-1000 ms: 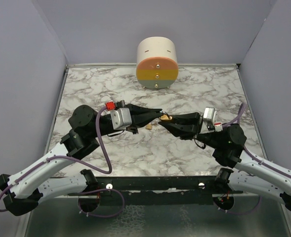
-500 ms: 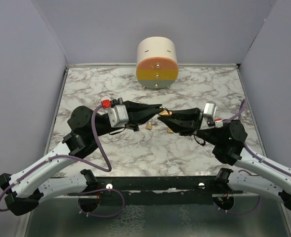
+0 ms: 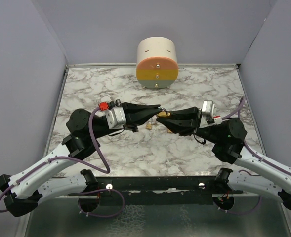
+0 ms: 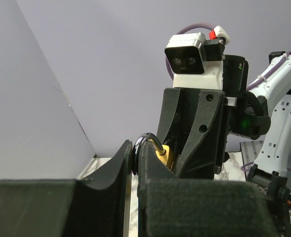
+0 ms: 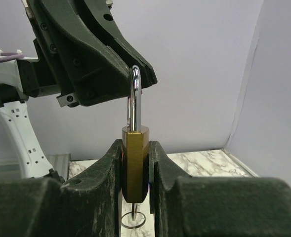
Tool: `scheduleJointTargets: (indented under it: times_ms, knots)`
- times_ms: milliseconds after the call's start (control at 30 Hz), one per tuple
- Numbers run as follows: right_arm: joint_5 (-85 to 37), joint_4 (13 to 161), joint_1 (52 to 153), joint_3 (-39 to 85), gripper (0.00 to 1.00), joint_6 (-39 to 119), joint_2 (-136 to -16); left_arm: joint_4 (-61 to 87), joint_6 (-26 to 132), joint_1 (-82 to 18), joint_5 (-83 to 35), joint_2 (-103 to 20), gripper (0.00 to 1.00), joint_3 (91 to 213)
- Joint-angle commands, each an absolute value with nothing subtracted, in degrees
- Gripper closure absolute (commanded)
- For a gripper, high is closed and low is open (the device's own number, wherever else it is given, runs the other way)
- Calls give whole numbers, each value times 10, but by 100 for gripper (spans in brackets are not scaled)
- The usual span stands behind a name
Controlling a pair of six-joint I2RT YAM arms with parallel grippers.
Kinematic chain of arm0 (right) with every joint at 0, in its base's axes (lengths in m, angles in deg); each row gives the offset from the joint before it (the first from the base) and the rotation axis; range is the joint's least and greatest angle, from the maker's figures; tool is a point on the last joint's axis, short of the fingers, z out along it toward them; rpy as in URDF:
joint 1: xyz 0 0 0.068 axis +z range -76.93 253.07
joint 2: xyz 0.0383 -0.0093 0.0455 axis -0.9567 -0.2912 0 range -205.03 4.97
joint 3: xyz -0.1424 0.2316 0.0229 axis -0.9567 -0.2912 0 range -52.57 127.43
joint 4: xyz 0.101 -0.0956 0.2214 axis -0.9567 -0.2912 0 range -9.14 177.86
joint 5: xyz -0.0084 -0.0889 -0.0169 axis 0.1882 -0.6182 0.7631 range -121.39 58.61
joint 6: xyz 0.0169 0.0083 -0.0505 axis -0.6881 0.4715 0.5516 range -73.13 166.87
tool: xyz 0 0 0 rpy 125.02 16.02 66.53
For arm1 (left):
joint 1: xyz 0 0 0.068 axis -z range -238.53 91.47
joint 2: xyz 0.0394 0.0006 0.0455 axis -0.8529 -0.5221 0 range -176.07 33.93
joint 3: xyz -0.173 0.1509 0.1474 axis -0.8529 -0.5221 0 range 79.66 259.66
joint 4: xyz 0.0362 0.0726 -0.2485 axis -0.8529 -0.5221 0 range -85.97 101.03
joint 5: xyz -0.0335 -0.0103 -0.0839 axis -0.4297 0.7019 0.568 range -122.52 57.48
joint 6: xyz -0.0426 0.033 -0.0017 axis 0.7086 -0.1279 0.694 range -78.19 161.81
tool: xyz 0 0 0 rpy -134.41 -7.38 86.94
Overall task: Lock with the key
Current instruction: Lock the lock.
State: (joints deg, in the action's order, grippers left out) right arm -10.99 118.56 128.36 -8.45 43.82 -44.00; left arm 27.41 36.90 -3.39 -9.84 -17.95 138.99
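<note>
A brass padlock with a steel shackle is held in the air between both arms. My right gripper is shut on the padlock's brass body, shackle upward. My left gripper is shut on the curved shackle, with the yellow body just behind it. A thin wire key ring hangs below the body; the key itself is mostly hidden between my fingers. In the top view the padlock sits where the left gripper and right gripper meet.
A cream cylinder with orange, yellow and blue-grey bands stands at the table's back edge. Two small tan pieces lie on the marble table under the grippers. Grey walls enclose the left, right and back.
Both grippers and the padlock have shifted slightly up and away from the arm bases. The holds on body and shackle are unchanged.
</note>
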Motion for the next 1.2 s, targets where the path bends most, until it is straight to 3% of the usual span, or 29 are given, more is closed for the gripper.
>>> scheduleJointTargets:
  times_ms: [0, 1167]
  knots:
    - [32, 1279, 1303, -37, 98, 411, -435, 141, 382, -28, -105, -233, 100, 1355]
    - [-28, 1284, 1303, 24, 98, 468, -444, 139, 448, -28, -71, -244, 100, 1253]
